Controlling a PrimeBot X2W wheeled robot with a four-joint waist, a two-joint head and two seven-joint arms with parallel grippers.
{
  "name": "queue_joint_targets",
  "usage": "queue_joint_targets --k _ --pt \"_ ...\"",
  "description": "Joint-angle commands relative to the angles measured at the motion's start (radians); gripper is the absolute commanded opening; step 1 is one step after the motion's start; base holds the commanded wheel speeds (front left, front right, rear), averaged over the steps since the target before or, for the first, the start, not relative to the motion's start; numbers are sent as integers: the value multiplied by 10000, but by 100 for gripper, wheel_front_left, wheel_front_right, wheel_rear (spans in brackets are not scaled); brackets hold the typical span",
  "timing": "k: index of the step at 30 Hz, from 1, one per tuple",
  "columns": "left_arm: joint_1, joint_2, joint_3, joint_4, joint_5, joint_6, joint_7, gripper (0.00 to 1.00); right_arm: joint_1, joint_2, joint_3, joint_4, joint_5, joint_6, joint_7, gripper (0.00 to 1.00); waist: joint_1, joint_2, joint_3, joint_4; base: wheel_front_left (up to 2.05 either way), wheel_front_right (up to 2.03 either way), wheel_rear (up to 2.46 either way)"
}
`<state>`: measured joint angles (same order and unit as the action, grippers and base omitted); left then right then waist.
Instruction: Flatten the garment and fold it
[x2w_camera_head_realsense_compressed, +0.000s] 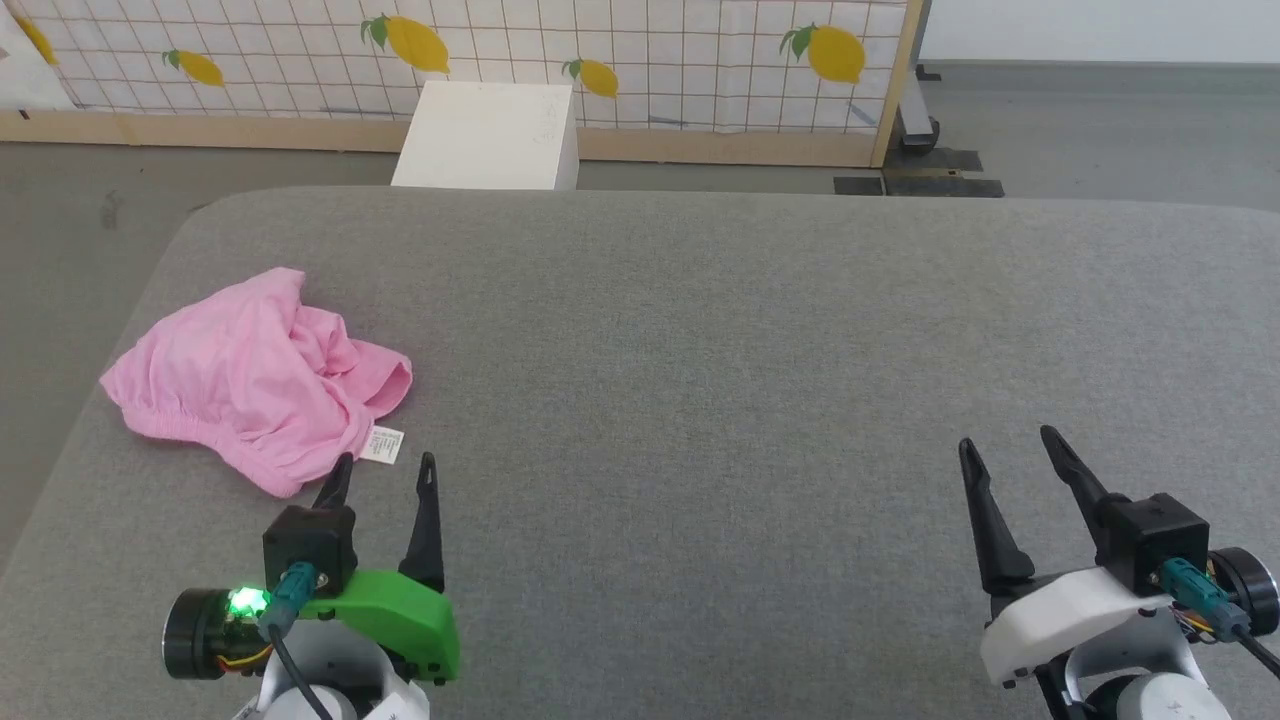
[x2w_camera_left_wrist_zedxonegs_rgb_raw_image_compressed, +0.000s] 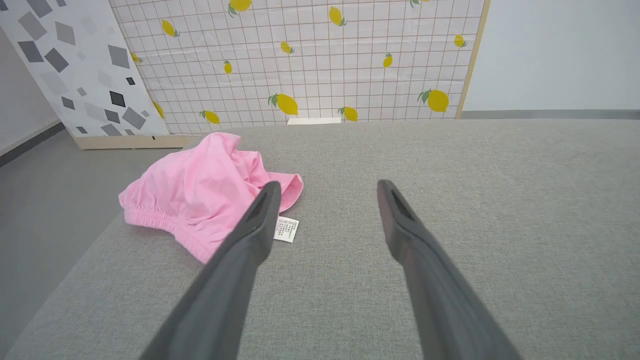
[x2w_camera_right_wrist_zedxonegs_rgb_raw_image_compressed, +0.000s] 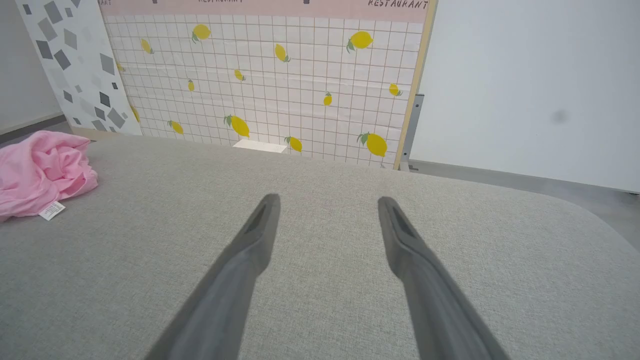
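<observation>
Item: 1 garment (x2w_camera_head_realsense_compressed: 250, 375), pink, crumpled in a heap at left side of bench (x2w_camera_head_realsense_compressed: 700, 330); 1 white label (x2w_camera_head_realsense_compressed: 385, 443) showing.
Status: 0 steps done; flatten + fold both left, by my judgement.
My hands, qty 2: left hand (x2w_camera_head_realsense_compressed: 386, 461) just short of garment, spread, empty; right hand (x2w_camera_head_realsense_compressed: 1006, 437) well apart, spread, empty.

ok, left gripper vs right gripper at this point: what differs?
Housing: the left gripper has a green housing with a lit green light; the right gripper has a white one.
Position: the left gripper sits at the near edge of the garment, beside its care label; the right gripper is far across the grey surface from it.
Shared: both open, empty, fingers pointing forward.
</observation>
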<state>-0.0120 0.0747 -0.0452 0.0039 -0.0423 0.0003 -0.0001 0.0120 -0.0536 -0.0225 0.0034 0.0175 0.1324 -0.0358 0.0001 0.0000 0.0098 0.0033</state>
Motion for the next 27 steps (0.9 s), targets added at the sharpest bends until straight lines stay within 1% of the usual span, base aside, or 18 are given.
queue_joint_targets --k 1,10,14,20,27 --pt "-40 105 -28 21 -83 -27 30 100 -193 18 -1 -67 49 -10 -87 100 -1 0 7 5 0 0 0" --pt "-69 184 -120 63 -170 -2 22 100 -218 21 23 -71 99 -11 -114 100 -1 0 32 47 0 0 0" --pt "-115 211 -193 84 -198 1 27 100 -162 22 107 -100 124 -12 -126 100 -1 0 39 181 0 0 0" --pt "-206 271 -317 153 -189 33 30 100 11 24 217 -193 231 -12 -40 100 -1 0 -7 639 0 0 0" --pt "-205 434 -411 219 -142 101 36 100 227 26 377 -385 403 -13 19 100 -1 0 -122 1390 0 0 0"
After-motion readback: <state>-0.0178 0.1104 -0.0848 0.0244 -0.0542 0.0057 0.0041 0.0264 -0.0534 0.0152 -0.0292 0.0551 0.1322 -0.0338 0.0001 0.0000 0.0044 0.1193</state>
